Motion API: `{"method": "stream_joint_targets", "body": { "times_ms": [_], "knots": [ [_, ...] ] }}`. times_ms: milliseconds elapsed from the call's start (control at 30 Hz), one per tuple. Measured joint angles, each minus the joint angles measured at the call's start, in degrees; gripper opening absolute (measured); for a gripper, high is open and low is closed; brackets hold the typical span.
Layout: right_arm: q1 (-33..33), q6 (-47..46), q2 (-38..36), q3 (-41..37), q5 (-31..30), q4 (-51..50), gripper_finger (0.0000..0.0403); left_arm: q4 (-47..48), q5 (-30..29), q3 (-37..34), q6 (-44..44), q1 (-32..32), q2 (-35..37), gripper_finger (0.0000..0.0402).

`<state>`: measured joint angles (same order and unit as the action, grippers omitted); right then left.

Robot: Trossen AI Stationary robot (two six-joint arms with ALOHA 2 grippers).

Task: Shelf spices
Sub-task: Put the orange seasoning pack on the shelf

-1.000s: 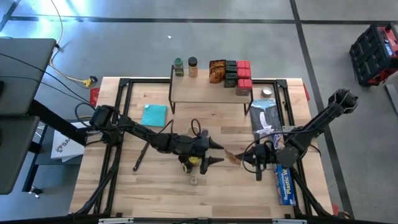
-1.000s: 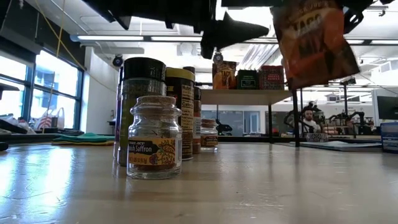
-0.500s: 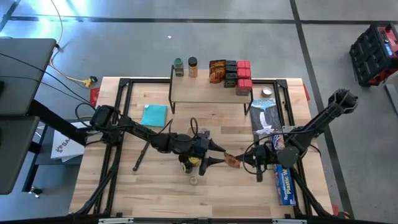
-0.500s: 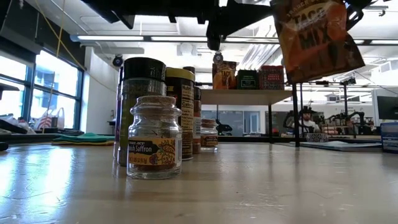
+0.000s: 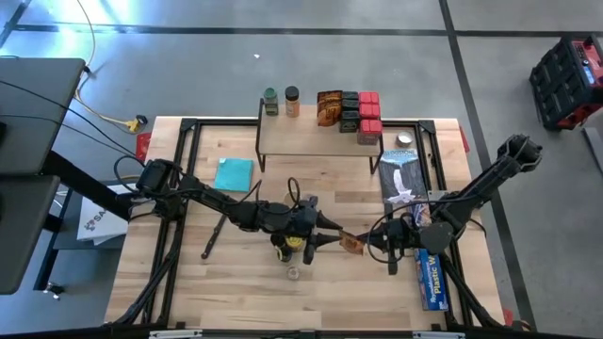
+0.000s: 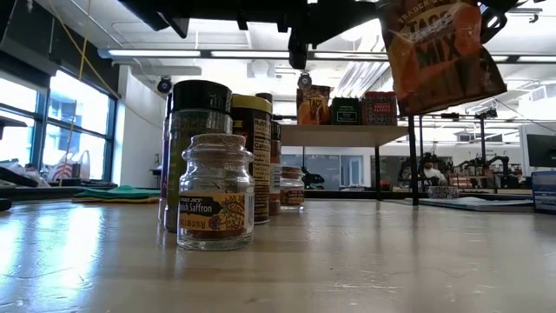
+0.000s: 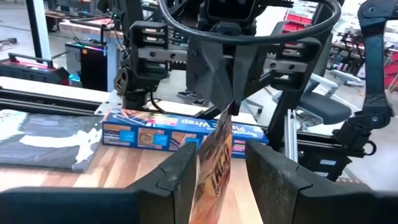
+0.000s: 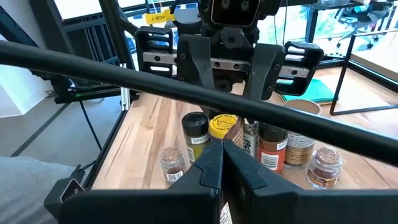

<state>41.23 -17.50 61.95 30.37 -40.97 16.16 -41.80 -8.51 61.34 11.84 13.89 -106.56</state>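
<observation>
From above, the two arms meet over the middle of the bench [image 5: 188, 292]: the right pincer [image 5: 366, 244] pinches an orange-brown packet [image 5: 352, 244] and holds it out toward nine o'clock, where the left pincer [image 5: 332, 234] has its fingers spread to either side of the packet's near edge. This looks like a hand-over; the next move probably calls for the left fingers to press onto the packet before the right lets go, then a carry to the shelf [image 5: 316, 137] at twelve o'clock, which already bears jars, a packet and red boxes. A cluster of jars [image 5: 290, 246] sits just under the left wrist, a teal cloth [image 5: 234, 173] at ten o'clock, a blue wrap box [image 5: 431, 271] at four. At bench height, the packet [image 6: 439, 54] hangs high at one o'clock, clear of the wood; a saffron jar [image 6: 215, 193] stands foremost, with windows and ceiling lights beyond. The left wrist view shows the packet [image 7: 216, 163] edge-on between spread fingers [image 7: 177, 175]. The right wrist view shows its fingers [image 8: 208, 172] pressed together, jars beyond.
</observation>
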Motion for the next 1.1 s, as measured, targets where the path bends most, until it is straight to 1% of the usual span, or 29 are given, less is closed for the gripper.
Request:
{"method": "stream_joint_targets", "body": {
  "times_ms": [200,267,400,533,767,900,1100],
  "knots": [
    [0.0,0.0,0.0,0.0,0.1,0.5,0.0,-0.1,-1.0,0.0,-0.3,0.0,0.0,0.0131],
    [0.0,1.0,0.0,0.0,0.6,1.3,0.0,-0.1,-1.0,0.0,-2.2,0.0,0.0,0.0131],
    [0.0,3.0,0.0,0.0,0.9,3.3,0.0,-1.0,1.0,0.0,-4.0,0.0,0.0,0.0131],
    [0.0,3.0,0.0,0.0,0.9,3.3,0.0,-1.9,3.5,0.1,-4.0,0.0,0.0,0.0131],
    [-0.6,3.1,0.0,0.0,0.7,3.5,0.0,-1.9,3.5,0.1,-4.2,0.0,-0.1,0.0129],
    [-1.5,3.5,0.0,0.0,1.3,3.7,0.0,-2.3,3.5,0.1,-4.2,0.0,-0.1,0.0111],
    [-1.9,4.1,0.0,0.0,2.1,4.4,0.0,-2.3,3.6,0.1,-4.9,0.0,-0.1,0.0064]
  ]
}}
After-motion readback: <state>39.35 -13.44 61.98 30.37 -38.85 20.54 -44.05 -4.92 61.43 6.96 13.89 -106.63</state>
